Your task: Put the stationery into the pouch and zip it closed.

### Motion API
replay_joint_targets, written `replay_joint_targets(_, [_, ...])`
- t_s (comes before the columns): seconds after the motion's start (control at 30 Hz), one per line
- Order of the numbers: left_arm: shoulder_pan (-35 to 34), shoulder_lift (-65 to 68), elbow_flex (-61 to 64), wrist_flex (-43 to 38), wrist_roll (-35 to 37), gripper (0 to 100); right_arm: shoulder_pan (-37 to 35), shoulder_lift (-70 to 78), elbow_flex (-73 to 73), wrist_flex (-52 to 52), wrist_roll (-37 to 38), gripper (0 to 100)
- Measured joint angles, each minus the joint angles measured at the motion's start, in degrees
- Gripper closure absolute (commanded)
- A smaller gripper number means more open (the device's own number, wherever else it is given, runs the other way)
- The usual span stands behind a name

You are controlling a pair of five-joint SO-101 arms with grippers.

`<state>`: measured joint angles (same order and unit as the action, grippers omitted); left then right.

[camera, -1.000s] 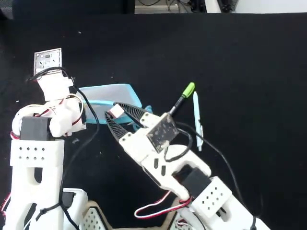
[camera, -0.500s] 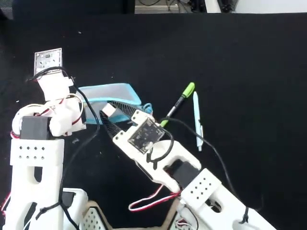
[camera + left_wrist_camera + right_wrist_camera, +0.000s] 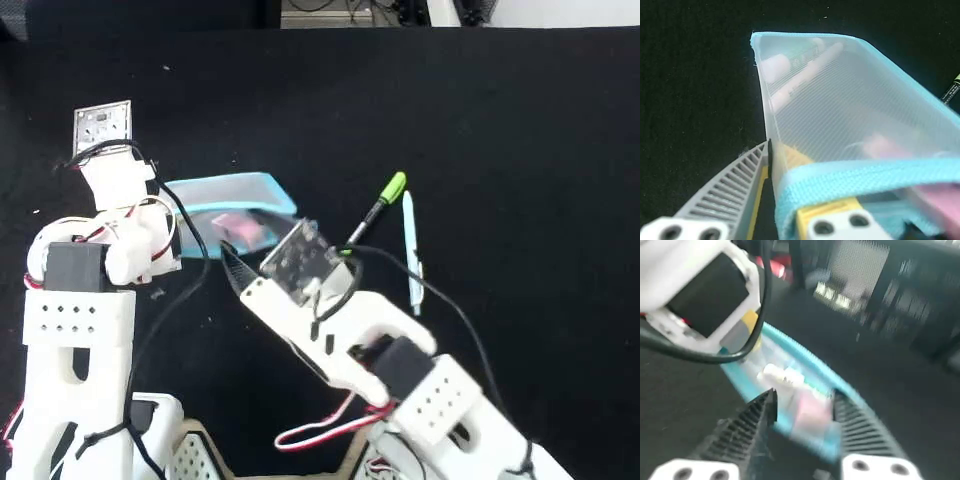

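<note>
Pink eraser [image 3: 243,229] in blue pouch [image 3: 235,187], green marker [image 3: 380,203] and pen [image 3: 411,245] nearby

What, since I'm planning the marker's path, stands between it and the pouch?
The right gripper and its arm lie between the green marker and the pouch; the wrist overlaps the marker's lower end.

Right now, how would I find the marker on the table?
On the black table, look just beside the blue pouch in the view from above. Two thin sticks lie side by side there; the marker is the dark one with a bright green cap, not the pale pen.
</note>
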<state>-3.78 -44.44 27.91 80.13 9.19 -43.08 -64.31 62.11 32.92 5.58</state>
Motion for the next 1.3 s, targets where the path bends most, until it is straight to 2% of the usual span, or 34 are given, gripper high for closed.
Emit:
replay_joint_targets(0.13, [-0.09,0.00,0.00,-0.09,0.00,97,0.35,0.09,-13.98,17.93,-0.70,71.5])
replay_joint_targets(0.27, [-0.18,0.00,-0.09,-0.09,0.00,97,1.58,1.23,-25.67,25.93,1.23,81.6])
replay_joint_targets(0.4, [-0.18,0.00,-0.09,-0.09,0.00,97,10.02,1.41,-31.74,28.13,1.85,89.4])
replay_joint_targets(0.6, [-0.18,0.00,-0.09,-0.09,0.00,97,24.53,7.47,-30.24,31.30,0.44,83.3])
replay_joint_targets(0.77, [-0.18,0.00,-0.09,-0.09,0.00,97,35.87,19.16,-28.22,31.74,-5.80,81.6])
replay_joint_targets(0.9, [-0.18,0.00,-0.09,-0.09,0.00,97,41.23,32.70,-30.07,31.74,-6.68,81.6])
replay_joint_targets(1.07, [-0.18,0.00,-0.09,-0.09,0.00,97,43.96,51.87,-39.03,33.05,-6.68,81.8])
replay_joint_targets(1.3, [-0.18,0.00,-0.09,-0.09,0.00,97,44.40,76.92,-61.36,44.48,-6.42,81.8])
